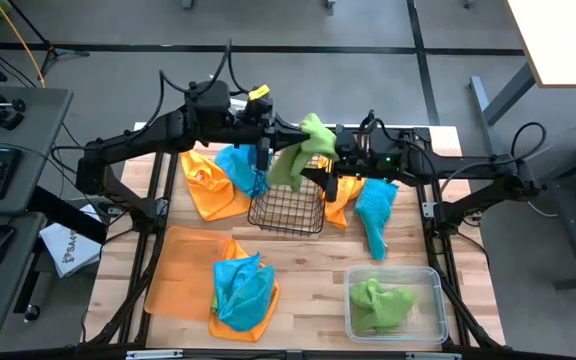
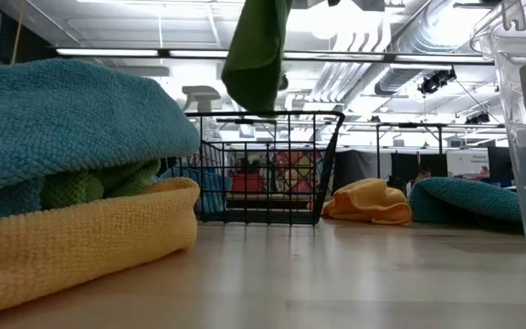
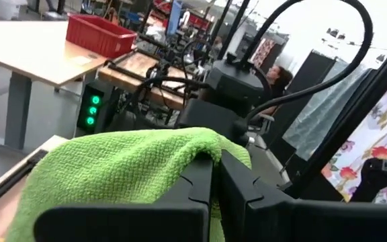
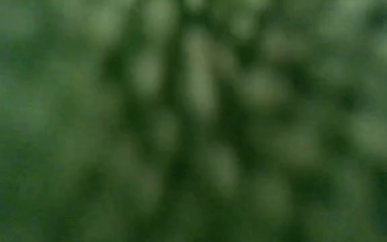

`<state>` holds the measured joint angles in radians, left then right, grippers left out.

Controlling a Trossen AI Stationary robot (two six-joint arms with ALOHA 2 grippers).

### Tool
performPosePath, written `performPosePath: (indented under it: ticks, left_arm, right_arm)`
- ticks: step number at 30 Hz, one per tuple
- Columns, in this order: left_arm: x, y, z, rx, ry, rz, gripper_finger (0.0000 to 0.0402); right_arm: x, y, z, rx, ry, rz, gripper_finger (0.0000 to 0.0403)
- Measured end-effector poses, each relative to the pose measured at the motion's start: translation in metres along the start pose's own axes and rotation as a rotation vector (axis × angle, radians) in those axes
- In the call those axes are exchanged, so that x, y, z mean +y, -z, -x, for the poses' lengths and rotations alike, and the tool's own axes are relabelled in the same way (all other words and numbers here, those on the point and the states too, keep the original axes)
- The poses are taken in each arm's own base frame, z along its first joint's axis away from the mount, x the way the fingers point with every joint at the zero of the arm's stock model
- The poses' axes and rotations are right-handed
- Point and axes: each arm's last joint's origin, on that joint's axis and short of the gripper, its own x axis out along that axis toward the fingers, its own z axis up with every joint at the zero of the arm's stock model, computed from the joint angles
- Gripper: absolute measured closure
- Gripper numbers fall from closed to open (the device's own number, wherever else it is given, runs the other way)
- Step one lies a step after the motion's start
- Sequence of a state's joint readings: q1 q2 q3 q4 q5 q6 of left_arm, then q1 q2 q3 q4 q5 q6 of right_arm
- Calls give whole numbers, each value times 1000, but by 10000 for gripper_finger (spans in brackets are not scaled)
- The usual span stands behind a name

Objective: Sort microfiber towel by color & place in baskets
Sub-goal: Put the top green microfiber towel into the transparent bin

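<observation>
Both your grippers meet above the black wire basket point(image 1: 288, 208): left gripper point(image 1: 286, 137) clamps the lime green towel point(image 1: 298, 160); right gripper point(image 1: 340, 150) grip unclear.

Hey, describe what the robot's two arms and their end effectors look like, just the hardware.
Both arms are dark, slim and jointed, with black cables looping above them. The left arm carries a yellow tag near its wrist. The left end effector has two flat black fingers with stepped inner edges. The right arm looks alike.
</observation>
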<state>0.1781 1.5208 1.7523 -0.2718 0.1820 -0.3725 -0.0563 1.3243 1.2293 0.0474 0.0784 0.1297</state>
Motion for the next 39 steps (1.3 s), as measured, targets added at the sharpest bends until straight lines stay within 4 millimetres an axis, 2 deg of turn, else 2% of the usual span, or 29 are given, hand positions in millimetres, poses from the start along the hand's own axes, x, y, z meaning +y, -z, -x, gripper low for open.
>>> performPosePath:
  ticks: [7,12,24,30,34,39]
  left_arm:
    - [-3,-3,2,-26,23,-7,401]
    - [-6,-8,3,-57,88,-18,401]
    - [-30,-28,39,-135,238,-159,401]
    - [-34,-31,48,-122,339,-195,401]
    - [-32,-30,47,-91,402,-199,401]
    - [-23,-26,37,-68,383,-192,401]
  right_arm:
    - [2,-6,0,-62,-45,22,91]
    - [0,-5,0,-59,36,62,91]
    - [5,-20,14,-134,185,285,91]
    - [5,-24,20,-149,183,291,91]
    - [7,-26,20,-172,100,265,91]
    - [14,-25,20,-169,-156,146,91]
